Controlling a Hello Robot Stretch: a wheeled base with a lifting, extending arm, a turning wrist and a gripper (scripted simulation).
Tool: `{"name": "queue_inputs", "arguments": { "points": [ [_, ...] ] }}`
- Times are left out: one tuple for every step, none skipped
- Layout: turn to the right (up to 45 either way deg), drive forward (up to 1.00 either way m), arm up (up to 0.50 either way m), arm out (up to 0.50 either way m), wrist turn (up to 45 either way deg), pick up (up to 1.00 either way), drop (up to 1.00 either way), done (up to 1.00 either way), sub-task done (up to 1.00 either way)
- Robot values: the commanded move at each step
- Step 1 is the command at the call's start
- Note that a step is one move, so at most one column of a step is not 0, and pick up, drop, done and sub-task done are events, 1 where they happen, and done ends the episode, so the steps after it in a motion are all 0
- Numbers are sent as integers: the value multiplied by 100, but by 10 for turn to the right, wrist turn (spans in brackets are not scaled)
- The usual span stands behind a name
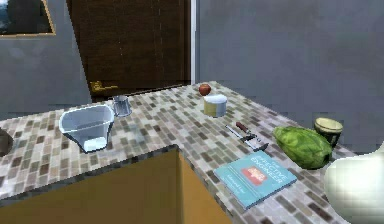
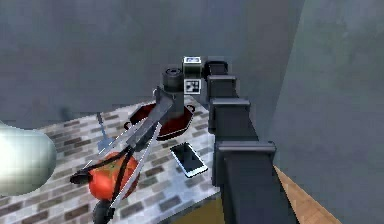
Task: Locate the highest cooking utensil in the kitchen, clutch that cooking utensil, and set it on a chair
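Brown and grey mosaic tile covers the L-shaped bench (image 1: 160, 120) in the forward view, above yellow-brown cabinet fronts (image 1: 110, 195). A clear plastic tub sits on its left stretch, with a small grey metal cup (image 1: 122, 105) just behind it and a dark wooden door (image 1: 130, 45) in the grey wall beyond. Along the right stretch stand a small red round fruit (image 1: 204, 89), a squat white cup (image 1: 214, 105), a short dark-and-white object (image 1: 245, 135) too small to name, a green leafy head (image 1: 303, 146), a dark round pot with a pale rim (image 1: 328, 127) and a flat teal book (image 1: 256, 178). A large white rounded shape (image 1: 355, 185) sits at the bottom right corner. In the arm side view the dark square arm (image 2: 240, 150) reaches out over the tiled bench (image 2: 75, 140) and ends in two white marked squares (image 2: 193, 78), with the jaws just left of them. A dark red round bowl (image 2: 178, 118) and a red lump (image 2: 103, 182) lie at or behind the jaws, so I cannot tell how the jaws stand or whether they hold anything. A slim grey utensil-like stick (image 2: 102, 125), possibly the cooking utensil, lies on the tiles left of the bowl. A flat white-edged phone (image 2: 190, 160) lies beside the arm.
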Motion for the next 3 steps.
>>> {"name": "queue_inputs", "arguments": {
  "points": [
    [0,0,0,0,450,0,0,0,0],
    [0,0,0,0,450,0,0,0,0],
    [0,0,0,0,210,0,0,0,0]
  ]
}}
